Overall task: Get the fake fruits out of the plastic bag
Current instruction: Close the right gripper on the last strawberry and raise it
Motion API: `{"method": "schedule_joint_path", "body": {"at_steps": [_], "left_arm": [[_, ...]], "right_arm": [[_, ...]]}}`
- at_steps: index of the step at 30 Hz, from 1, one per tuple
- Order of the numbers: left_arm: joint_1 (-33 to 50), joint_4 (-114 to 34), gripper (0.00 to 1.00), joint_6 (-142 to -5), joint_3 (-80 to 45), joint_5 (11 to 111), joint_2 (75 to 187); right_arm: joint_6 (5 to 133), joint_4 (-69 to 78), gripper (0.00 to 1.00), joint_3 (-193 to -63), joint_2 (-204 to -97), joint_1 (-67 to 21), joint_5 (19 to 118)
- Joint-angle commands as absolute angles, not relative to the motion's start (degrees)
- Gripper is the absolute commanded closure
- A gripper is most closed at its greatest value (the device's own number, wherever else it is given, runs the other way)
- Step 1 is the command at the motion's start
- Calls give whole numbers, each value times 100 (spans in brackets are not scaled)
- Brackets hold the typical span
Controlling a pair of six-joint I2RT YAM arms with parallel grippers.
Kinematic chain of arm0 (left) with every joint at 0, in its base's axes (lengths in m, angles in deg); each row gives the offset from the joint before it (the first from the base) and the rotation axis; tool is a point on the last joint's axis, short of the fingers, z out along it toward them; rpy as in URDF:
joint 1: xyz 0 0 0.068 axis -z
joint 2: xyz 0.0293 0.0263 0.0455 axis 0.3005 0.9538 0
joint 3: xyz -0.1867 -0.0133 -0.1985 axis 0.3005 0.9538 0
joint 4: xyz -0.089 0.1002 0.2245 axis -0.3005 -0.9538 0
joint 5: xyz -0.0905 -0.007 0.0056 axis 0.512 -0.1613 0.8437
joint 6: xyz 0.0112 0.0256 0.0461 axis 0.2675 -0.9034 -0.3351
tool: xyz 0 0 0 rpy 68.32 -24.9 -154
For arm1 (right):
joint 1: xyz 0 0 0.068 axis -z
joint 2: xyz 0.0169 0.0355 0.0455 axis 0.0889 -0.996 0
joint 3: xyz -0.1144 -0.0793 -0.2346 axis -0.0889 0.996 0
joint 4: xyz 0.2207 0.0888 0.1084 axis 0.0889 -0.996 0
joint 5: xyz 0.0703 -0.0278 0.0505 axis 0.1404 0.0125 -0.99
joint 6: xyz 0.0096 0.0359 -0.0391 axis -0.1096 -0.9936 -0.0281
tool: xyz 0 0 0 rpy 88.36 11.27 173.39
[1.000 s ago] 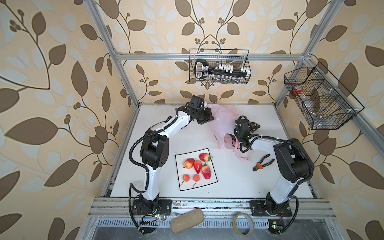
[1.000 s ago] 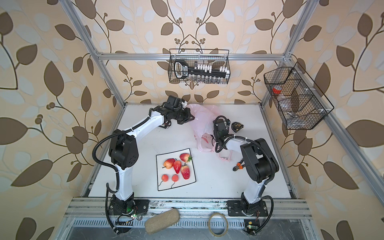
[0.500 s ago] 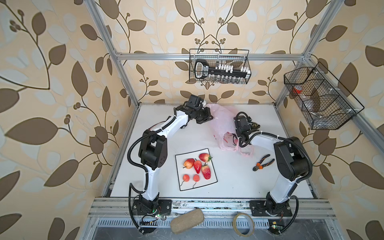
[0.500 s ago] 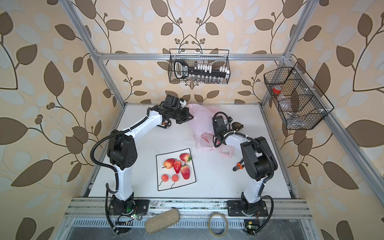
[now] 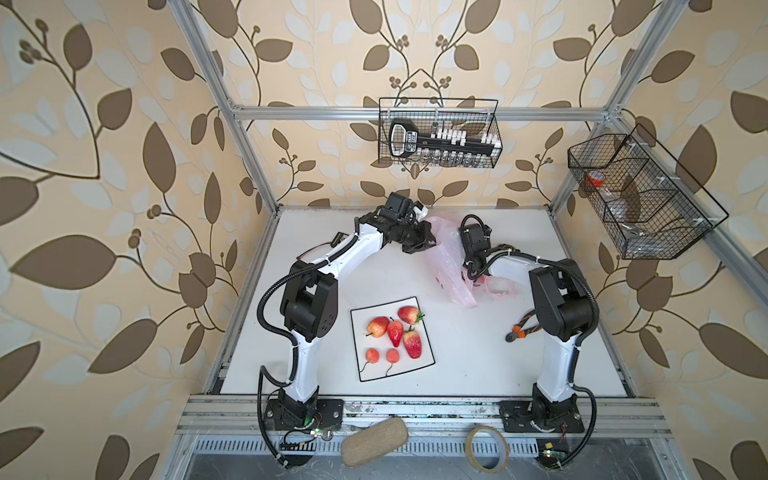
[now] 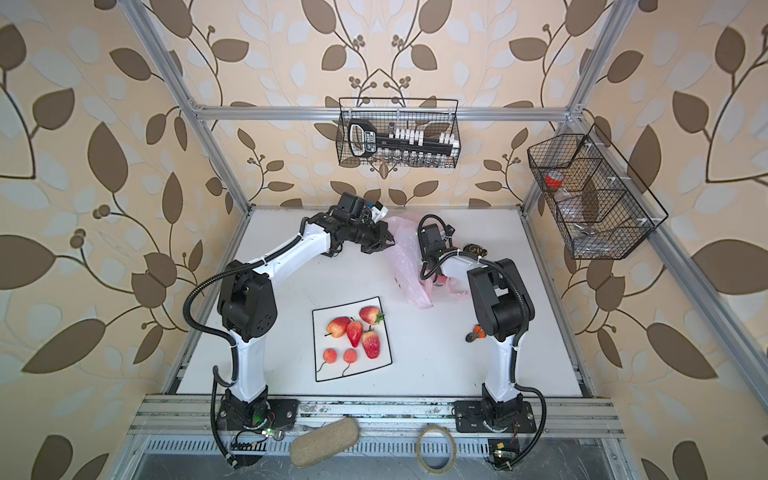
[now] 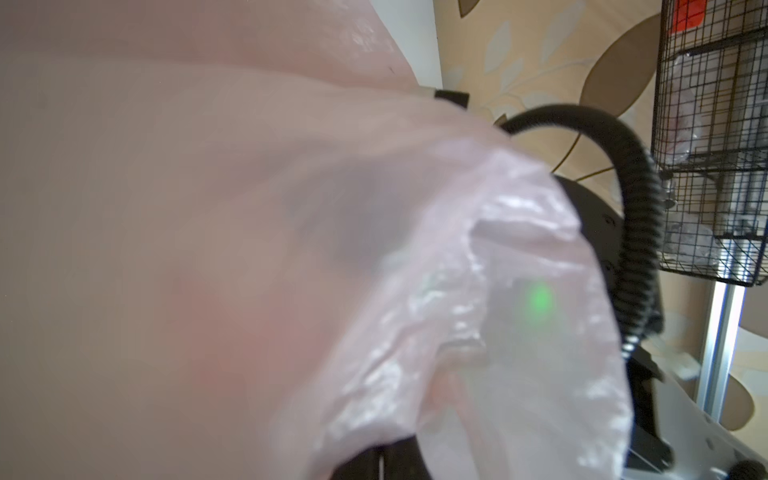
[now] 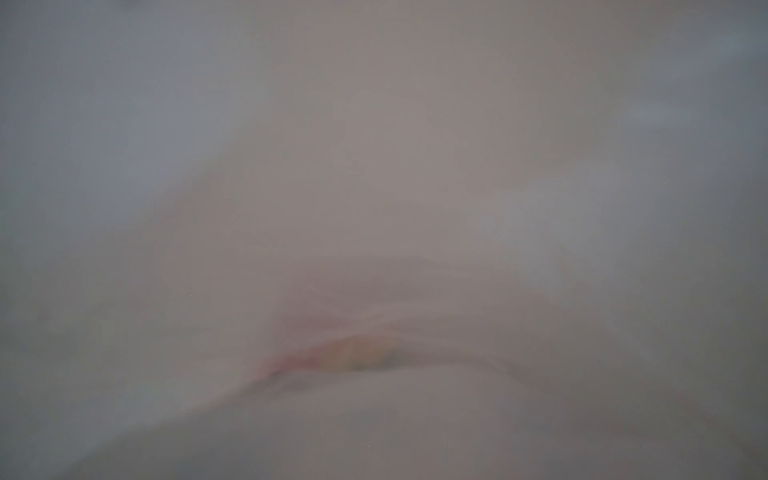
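The pink plastic bag (image 5: 449, 266) (image 6: 409, 266) hangs slantwise at the back of the table. My left gripper (image 5: 431, 241) (image 6: 390, 242) is shut on its upper edge. In the left wrist view the bag (image 7: 291, 249) fills most of the frame above the closed jaws of the left gripper (image 7: 380, 461). My right gripper (image 5: 471, 270) reaches down into the bag, its fingers hidden. Bag film (image 8: 374, 187) covers the whole right wrist view, with a blurred red-yellow streak I cannot identify. Several fake fruits (image 5: 395, 332) (image 6: 354, 332) lie on the white black-edged mat (image 5: 424, 357).
Orange-handled pliers (image 5: 521, 328) lie beside the right arm's elbow. A small dark object (image 6: 476, 250) sits behind that arm. Wire baskets hang on the back wall (image 5: 438, 139) and the right wall (image 5: 640, 195). A burlap pouch (image 5: 374, 442) and a tape roll (image 5: 486, 449) rest below the front rail.
The right gripper has moved toward the back and left, further into the bag. The bag now hangs narrower and steeper. The left gripper keeps its hold and has shifted slightly.
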State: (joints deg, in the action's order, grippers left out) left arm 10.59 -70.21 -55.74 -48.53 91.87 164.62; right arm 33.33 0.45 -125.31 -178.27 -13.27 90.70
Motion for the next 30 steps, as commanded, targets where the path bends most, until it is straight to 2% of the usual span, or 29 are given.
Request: {"method": "schedule_joint_path", "body": {"at_steps": [1,9,14,23,30], "left_arm": [[1055,-7030,100,-5816,-4781,9527,16335],[1055,-6922,100,-5819,-4551,9664,16318],[1025,-6979,100,-5878,-4507,9604,16270],[660,-6686,100,-5465,-4381,9065,16276],[336,-6448,100,-5064,-4377,8899,16451]], "right_arm": [[3845,-377,24,-12844,-18114,-1405,9128],[4328,-1257,32,-14008,-19002,-1537,8970],[4412,-1700,40,-14260,-19260,-1566,9091],[4662,-1789,59,-14131,-18876,-1542,9352],[4747,-1662,64,-13738,-18311,-1415,9044]]}}
